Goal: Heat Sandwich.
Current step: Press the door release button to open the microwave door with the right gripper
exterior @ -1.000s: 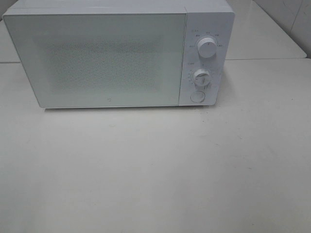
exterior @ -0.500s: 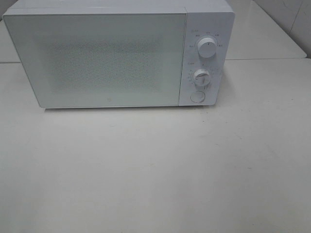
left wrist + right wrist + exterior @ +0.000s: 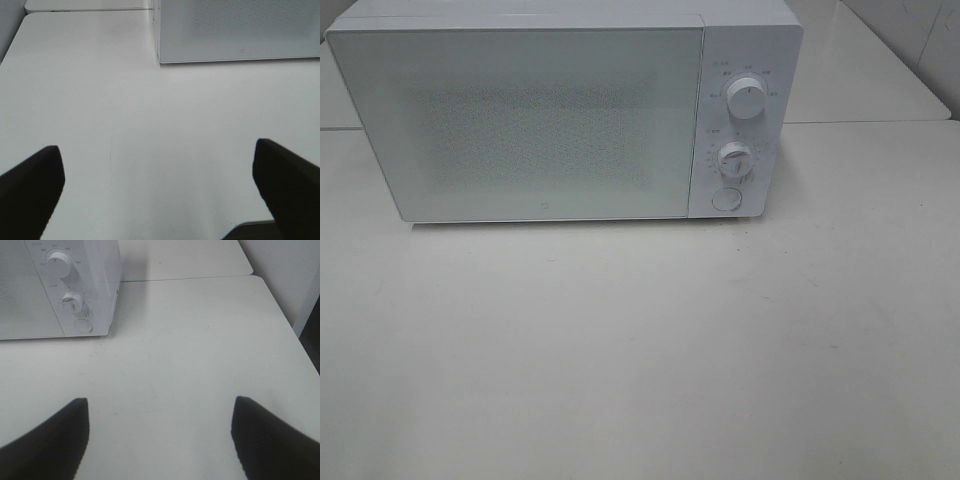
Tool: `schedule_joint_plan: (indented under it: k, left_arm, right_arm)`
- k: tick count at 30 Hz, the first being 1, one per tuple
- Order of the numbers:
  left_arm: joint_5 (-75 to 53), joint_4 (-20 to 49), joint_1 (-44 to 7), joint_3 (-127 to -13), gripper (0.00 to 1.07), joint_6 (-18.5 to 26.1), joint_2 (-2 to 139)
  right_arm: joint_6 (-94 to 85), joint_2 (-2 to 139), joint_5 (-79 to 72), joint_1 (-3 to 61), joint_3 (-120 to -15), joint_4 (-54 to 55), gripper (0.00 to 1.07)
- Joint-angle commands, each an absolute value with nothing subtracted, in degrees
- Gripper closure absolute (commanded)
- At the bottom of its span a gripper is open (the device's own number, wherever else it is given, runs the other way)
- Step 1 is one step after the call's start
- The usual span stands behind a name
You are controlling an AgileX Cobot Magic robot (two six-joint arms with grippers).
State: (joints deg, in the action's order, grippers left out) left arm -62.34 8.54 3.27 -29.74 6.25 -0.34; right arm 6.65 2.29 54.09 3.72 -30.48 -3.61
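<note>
The sandwich is out of view in every frame. A white microwave (image 3: 560,110) stands at the back of the white table (image 3: 640,350), its door shut, with two knobs (image 3: 747,98) and a round button on its right panel. Neither arm shows in the high view. The left wrist view has my left gripper (image 3: 157,185) open, its dark fingers (image 3: 30,190) wide apart over bare table, the microwave's lower left corner (image 3: 235,30) ahead. Over the table, my right gripper (image 3: 160,435) is open too, the microwave's control panel (image 3: 70,290) ahead of it.
Behind the table lies a second white tabletop (image 3: 865,70), with a seam between the two. A light wall (image 3: 280,270) rises past the table's right edge (image 3: 285,325).
</note>
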Motion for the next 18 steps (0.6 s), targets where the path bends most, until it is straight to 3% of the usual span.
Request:
schedule_joint_plan:
  k: [1,18]
  left_arm:
    - [-61.5,8.4,2.9,-29.7,0.09,6.4,-1.3]
    - [-61.5,8.4,2.9,-29.7,0.09,6.4,-1.3]
  right_arm:
    - [6.9,6.2,48.4,3.3,-31.0,-4.1,0.31]
    - [6.9,24.8,27.7,3.3,-30.9,-4.1,0.31]
